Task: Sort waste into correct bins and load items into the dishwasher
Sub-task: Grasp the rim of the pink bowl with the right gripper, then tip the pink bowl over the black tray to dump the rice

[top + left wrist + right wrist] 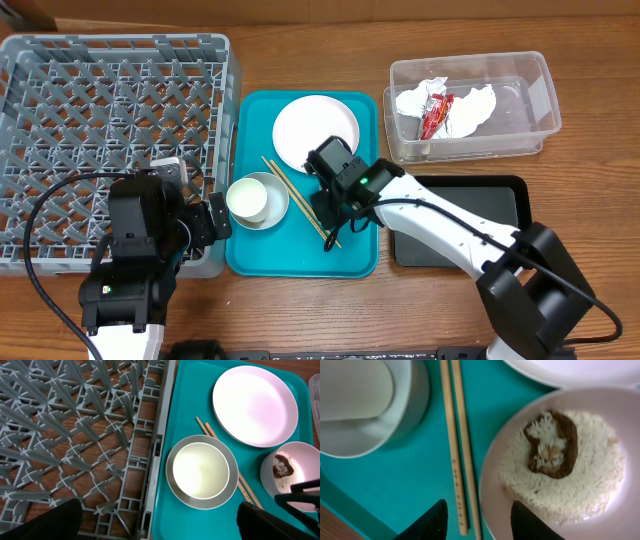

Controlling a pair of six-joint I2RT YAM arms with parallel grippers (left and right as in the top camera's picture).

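The pinkish-white bowl (495,477) holds rice (592,477) and a brown scrap (559,450) on the teal tray. My right gripper (479,522) is open and straddles the bowl's left rim, one finger over the tray just left of the chopsticks (457,450), the other over the bowl. In the overhead view my right gripper (335,208) hides this bowl. The grey metal bowl (280,205) holds the white cup (250,198). The white plate (315,133) lies behind. My left gripper (160,527) is open and empty over the edge between the dish rack (110,120) and the tray.
The teal tray (300,255) lies between the rack and the black tray (500,205). The clear tub (470,145) at the back right holds a crumpled napkin (470,108) and a red wrapper (434,113). The right arm crosses over the black tray.
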